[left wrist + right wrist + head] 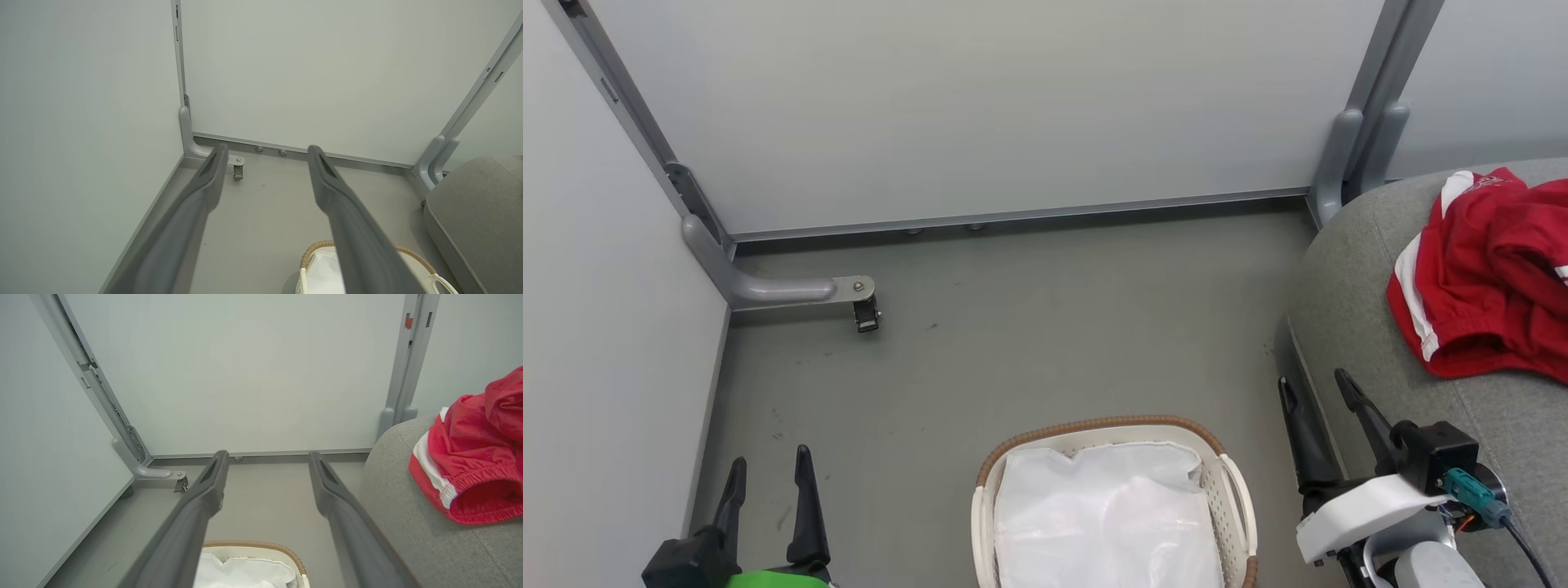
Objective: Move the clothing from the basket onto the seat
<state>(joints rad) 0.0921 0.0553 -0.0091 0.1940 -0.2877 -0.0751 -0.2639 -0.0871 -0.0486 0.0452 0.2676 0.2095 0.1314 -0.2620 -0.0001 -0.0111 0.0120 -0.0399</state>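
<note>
The left claw [770,459] hangs low over the grey floor [1013,343] to the left of the basket [1094,425], its two dark fingers spread wide with nothing between them and nothing touching them. The left wrist view shows the same wide gap in the left claw [266,150], with only bare floor and the pale partition wall [327,73] beyond. The right claw [1313,382] is spread just as wide and holds nothing. It hovers between the basket and the near left edge of the seat [1356,327], with its right finger close beside the upholstery; whether the finger touches it cannot be told. In its own view, the right claw [267,455] frames open floor. The clothing [1486,278] lies in a crumpled red heap on the seat near its rounded far corner, well apart from both claws, and runs past the picture's right edge. Its white side stripe runs along the heap's left side, towards the seat's edge. The right wrist view shows the clothing [470,465] with its gathered elastic waistband along the near, lower side. Its long axis cannot be judged because part of it is cut off. The oval basket holds a plain white sheet [1107,514], and its brown braided rim curves across the far end.
</note>
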